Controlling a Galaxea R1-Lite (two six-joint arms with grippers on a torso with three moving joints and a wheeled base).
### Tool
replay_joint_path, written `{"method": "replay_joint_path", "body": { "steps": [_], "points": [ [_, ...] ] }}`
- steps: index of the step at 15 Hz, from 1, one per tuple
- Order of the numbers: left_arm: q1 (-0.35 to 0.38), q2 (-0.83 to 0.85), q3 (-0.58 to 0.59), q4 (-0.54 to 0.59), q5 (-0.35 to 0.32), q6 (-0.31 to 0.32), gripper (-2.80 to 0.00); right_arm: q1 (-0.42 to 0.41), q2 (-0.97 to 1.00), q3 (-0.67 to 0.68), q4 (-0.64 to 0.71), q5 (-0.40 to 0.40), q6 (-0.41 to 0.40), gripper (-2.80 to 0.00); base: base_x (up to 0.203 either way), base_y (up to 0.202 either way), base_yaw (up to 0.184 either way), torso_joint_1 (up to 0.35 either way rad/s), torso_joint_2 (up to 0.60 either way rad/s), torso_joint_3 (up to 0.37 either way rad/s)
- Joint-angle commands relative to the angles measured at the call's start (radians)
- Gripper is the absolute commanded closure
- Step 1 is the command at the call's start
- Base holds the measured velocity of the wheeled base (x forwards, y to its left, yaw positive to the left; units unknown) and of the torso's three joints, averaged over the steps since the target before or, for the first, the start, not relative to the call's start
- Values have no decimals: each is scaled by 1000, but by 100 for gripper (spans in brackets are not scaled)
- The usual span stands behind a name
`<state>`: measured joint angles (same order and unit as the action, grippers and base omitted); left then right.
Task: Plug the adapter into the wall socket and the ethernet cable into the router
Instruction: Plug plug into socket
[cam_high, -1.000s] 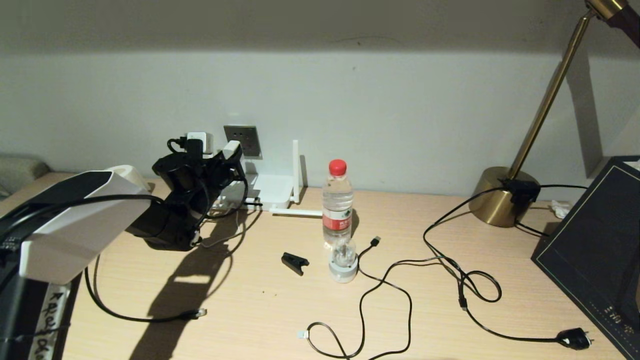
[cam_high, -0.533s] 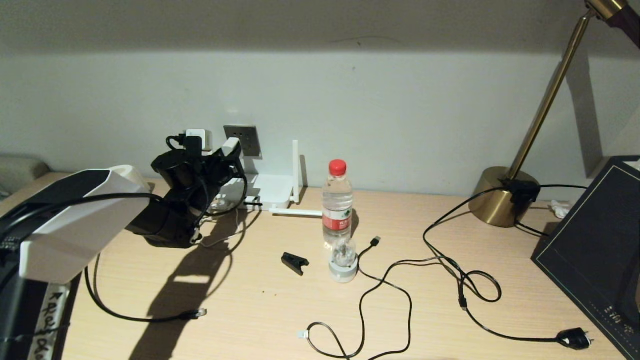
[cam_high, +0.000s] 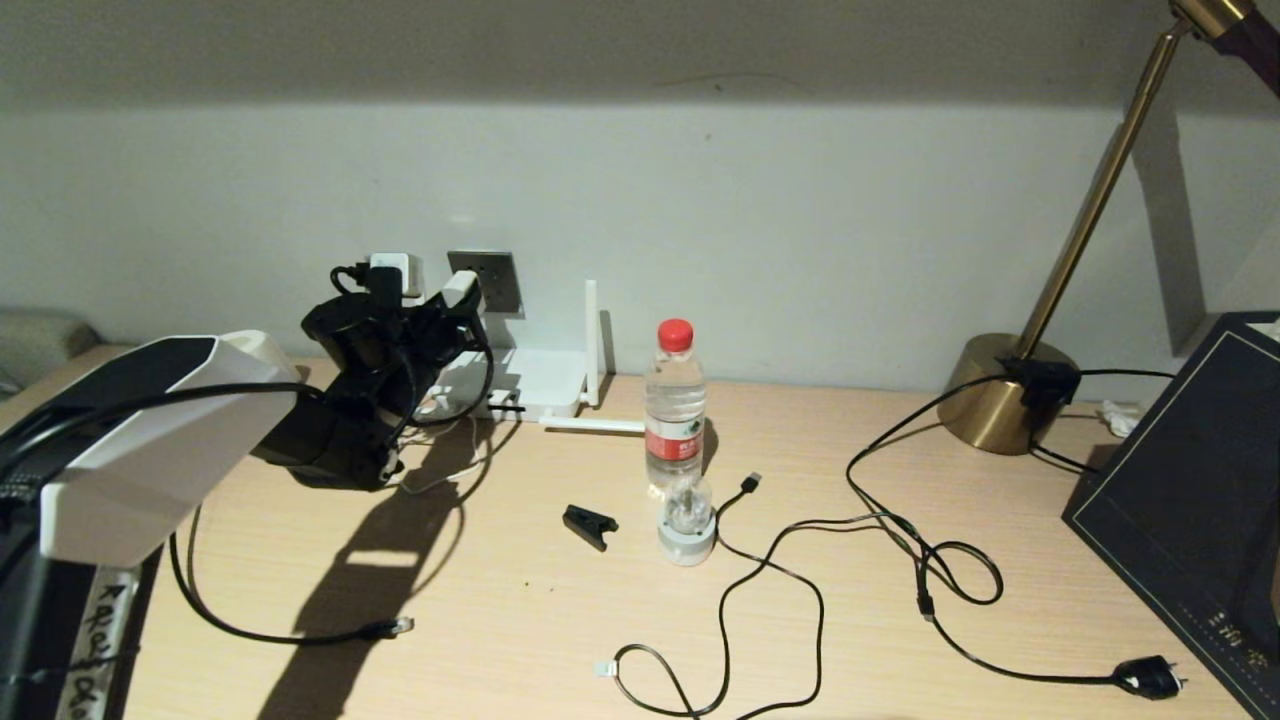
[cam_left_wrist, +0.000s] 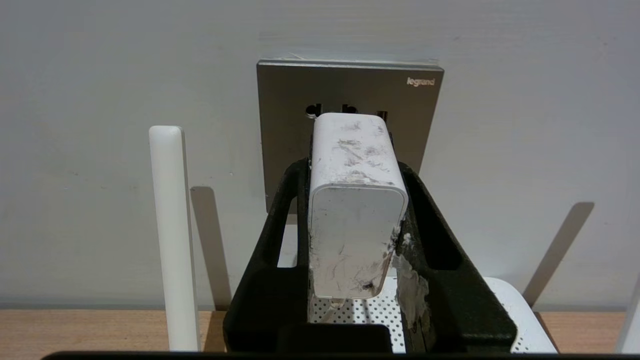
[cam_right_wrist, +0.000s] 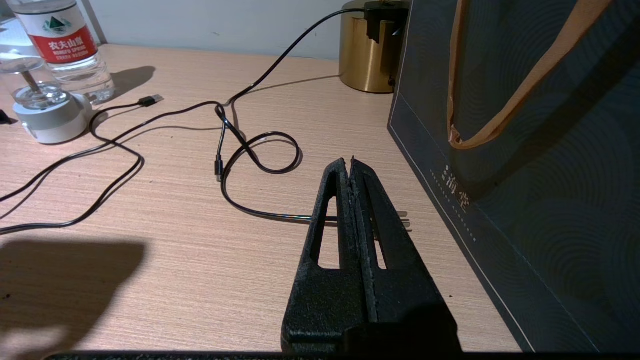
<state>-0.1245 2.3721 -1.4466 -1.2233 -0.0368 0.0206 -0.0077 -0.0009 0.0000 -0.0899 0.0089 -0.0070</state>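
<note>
My left gripper (cam_left_wrist: 350, 167) is shut on the adapter (cam_left_wrist: 356, 200), a scuffed white block. It holds the adapter's far end against the face of the grey wall socket (cam_left_wrist: 285, 110); the pins are hidden. In the head view the adapter (cam_high: 462, 290) sits just left of the wall socket (cam_high: 495, 280). The white router (cam_high: 545, 385) lies below on the desk, one antenna (cam_left_wrist: 170, 235) upright. The ethernet cable loops under my left arm to its clear plug (cam_high: 400, 626). My right gripper (cam_right_wrist: 351, 162) is shut and empty, low over the desk.
In the head view my left wrist camera, a white box (cam_high: 395, 272) with a black lead, sits left of the socket. A water bottle (cam_high: 675, 400), a domed gadget (cam_high: 686, 525) and a black clip (cam_high: 589, 525) stand mid-desk. A USB cable (cam_high: 750, 483), mains plug (cam_high: 1150, 678), brass lamp base (cam_high: 1000, 395) and dark bag (cam_high: 1190, 500) lie right.
My left gripper has lifted slightly and edged toward the wall with the adapter. Everything else on the desk is unmoved.
</note>
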Motion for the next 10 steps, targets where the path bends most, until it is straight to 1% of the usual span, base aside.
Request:
{"method": "replay_joint_path", "body": {
  "steps": [1,10],
  "points": [
    [0,9,-18,2,0,-2,0,0,1,35,-1,0,-1,0,0,0,0,0,0,0],
    [0,16,-20,10,0,-5,0,0,1,35,-1,0,-1,0,0,0,0,0,0,0]
  ]
}}
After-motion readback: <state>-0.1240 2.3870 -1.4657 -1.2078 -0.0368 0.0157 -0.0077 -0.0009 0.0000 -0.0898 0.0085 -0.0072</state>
